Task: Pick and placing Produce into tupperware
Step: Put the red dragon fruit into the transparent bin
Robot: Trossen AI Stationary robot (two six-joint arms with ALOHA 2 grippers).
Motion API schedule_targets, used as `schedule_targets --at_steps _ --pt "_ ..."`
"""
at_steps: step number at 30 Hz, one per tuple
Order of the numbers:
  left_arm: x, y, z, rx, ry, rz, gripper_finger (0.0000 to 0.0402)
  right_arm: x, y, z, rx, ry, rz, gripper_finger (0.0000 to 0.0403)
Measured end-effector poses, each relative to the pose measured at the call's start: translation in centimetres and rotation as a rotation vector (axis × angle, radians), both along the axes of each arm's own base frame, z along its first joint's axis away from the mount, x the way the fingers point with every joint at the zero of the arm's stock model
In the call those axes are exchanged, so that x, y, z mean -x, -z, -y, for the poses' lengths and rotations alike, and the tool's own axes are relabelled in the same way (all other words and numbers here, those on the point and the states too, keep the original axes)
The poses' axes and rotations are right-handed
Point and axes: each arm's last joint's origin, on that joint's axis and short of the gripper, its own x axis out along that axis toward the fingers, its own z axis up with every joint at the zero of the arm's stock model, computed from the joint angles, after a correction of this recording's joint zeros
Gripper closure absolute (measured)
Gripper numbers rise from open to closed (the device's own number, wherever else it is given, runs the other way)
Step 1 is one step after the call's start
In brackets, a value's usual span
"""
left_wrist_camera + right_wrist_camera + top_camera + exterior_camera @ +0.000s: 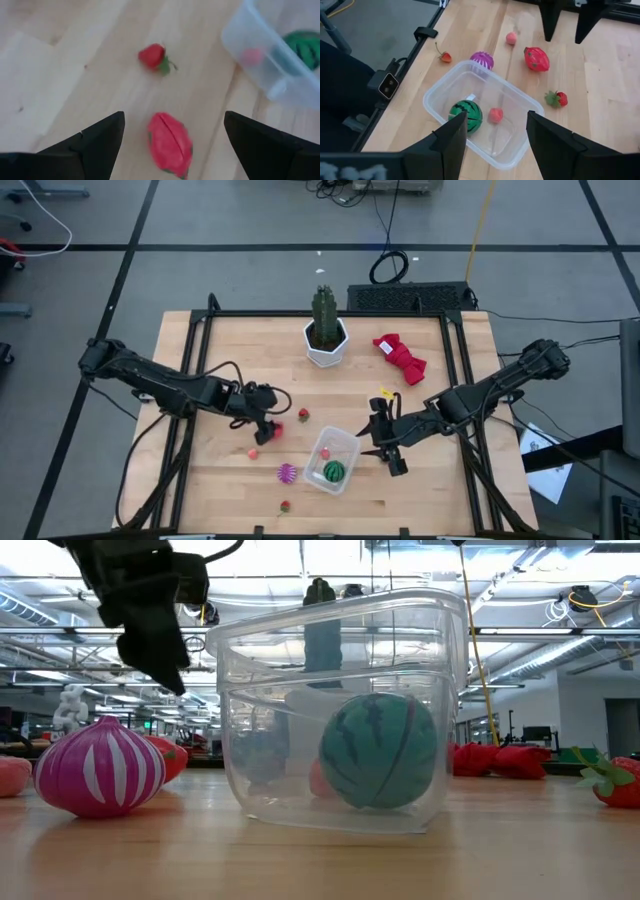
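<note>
The clear tupperware (333,459) stands on the tabletop (230,350) and holds a green striped ball (334,472) and a small pink bit (495,115). Outside it lie a purple spiky piece (287,473), a larger red piece (277,429), a strawberry (303,416) and small bits. The left gripper (170,137) hangs over the red piece, fingers apart. The right gripper (381,444) waits beside the tupperware, fingers apart, holding nothing. A cactus (325,318) and a red cloth (400,358) stand farther back.
</note>
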Motion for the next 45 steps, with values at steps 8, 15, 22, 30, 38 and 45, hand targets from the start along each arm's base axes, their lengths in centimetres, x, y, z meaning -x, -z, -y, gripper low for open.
schedule_targets --at_steps 8,15,22,30,38,45 --pt "-0.54 -0.44 0.05 -0.04 0.043 0.072 0.0052 -0.02 0.0 -0.01 -0.001 0.0 0.001 0.0206" --pt "-0.59 -0.47 0.08 -0.067 0.09 0.076 0.0052 -0.02 -0.01 -0.01 -0.001 -0.001 0.002 0.0206" --pt "-0.81 -0.65 0.12 -0.103 0.136 0.104 0.0052 -0.01 -0.01 -0.02 -0.001 -0.001 0.002 0.0206" --pt "-0.88 -0.51 0.13 -0.155 0.198 0.096 0.0052 -0.02 -0.02 -0.03 -0.002 -0.001 0.003 0.0206" --pt "-0.92 -0.39 0.14 -0.196 0.249 0.089 0.0052 -0.03 -0.04 -0.03 -0.003 -0.001 0.005 0.0206" --pt "-1.04 -0.5 0.17 -0.215 0.275 0.106 0.0052 -0.03 -0.03 -0.03 -0.003 -0.001 0.004 0.0206"
